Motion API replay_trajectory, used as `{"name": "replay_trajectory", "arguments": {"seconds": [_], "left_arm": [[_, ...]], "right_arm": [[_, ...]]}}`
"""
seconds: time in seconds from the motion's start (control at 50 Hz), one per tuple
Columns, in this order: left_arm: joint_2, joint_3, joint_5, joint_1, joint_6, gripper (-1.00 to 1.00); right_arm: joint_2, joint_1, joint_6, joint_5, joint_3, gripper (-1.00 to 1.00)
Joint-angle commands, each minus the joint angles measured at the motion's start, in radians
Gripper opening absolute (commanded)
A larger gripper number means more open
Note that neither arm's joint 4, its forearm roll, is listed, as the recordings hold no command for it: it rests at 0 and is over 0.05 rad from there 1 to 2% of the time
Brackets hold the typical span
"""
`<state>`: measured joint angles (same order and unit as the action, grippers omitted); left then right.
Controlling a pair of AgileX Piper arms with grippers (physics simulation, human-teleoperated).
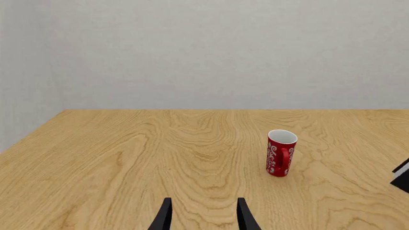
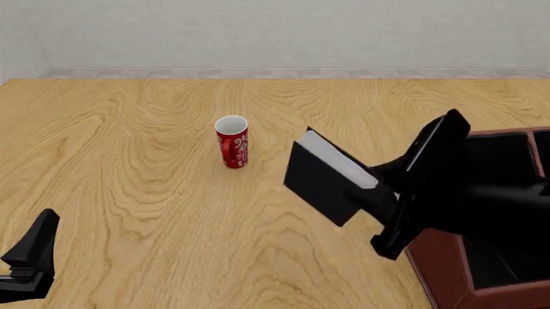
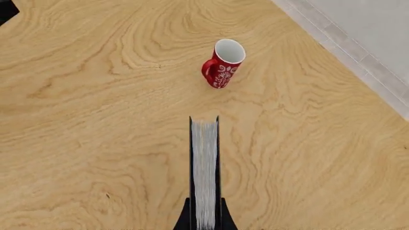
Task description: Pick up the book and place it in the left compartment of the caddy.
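The black book point(image 2: 322, 177) with white page edges hangs tilted above the table, just left of the caddy point(image 2: 438, 261). My right gripper point(image 2: 371, 193) is shut on its lower end. The right wrist view looks along the page edges of the book point(image 3: 204, 163), held between the right gripper's point(image 3: 204, 219) fingers. The caddy's left compartment point(image 2: 503, 264) is black inside and largely covered by the right arm. My left gripper point(image 2: 30, 257) stays low at the near left, and the left wrist view shows this gripper point(image 1: 204, 202) open with nothing between its fingers. A corner of the book point(image 1: 403, 175) shows there.
A red cup point(image 2: 232, 143) with white patterns stands upright mid-table, left of and beyond the book; it also shows as the cup point(image 1: 280, 153) and the cup point(image 3: 222, 64) in the wrist views. A grey wall bounds the table's far edge.
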<state>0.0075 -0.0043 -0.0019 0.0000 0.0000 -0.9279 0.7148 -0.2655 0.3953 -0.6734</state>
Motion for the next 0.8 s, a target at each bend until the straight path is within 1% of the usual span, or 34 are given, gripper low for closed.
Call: {"name": "replay_trajectory", "arguments": {"seconds": [0.02,0.06,0.08,0.12,0.18,0.2,0.42,0.44,0.46,0.52,0.8], "left_arm": [[0.000,0.000,0.000,0.000,0.000,1.00],[0.000,0.000,0.000,0.000,0.000,1.00],[0.000,0.000,0.000,0.000,0.000,1.00],[0.000,0.000,0.000,0.000,0.000,1.00],[0.000,0.000,0.000,0.000,0.000,1.00],[0.000,0.000,0.000,0.000,0.000,1.00],[0.000,0.000,0.000,0.000,0.000,1.00],[0.000,0.000,0.000,0.000,0.000,1.00],[0.000,0.000,0.000,0.000,0.000,1.00],[0.000,0.000,0.000,0.000,0.000,1.00],[0.000,0.000,0.000,0.000,0.000,1.00]], "right_arm": [[0.093,-0.021,0.006,0.046,-0.025,-1.00],[0.108,-0.029,-0.006,0.054,-0.028,-1.00],[0.116,-0.029,0.002,0.063,-0.033,-1.00],[0.130,-0.037,-0.007,0.069,-0.032,-1.00],[0.155,-0.034,0.002,0.082,-0.038,-1.00],[0.158,-0.043,-0.011,0.085,-0.033,-1.00],[0.205,-0.059,-0.015,0.117,-0.057,-1.00],[0.207,-0.067,-0.026,0.118,-0.056,-1.00],[0.208,-0.065,-0.021,0.122,-0.059,-1.00],[0.222,-0.072,-0.029,0.131,-0.064,-1.00],[0.302,-0.116,-0.047,0.221,-0.102,-1.00]]}}
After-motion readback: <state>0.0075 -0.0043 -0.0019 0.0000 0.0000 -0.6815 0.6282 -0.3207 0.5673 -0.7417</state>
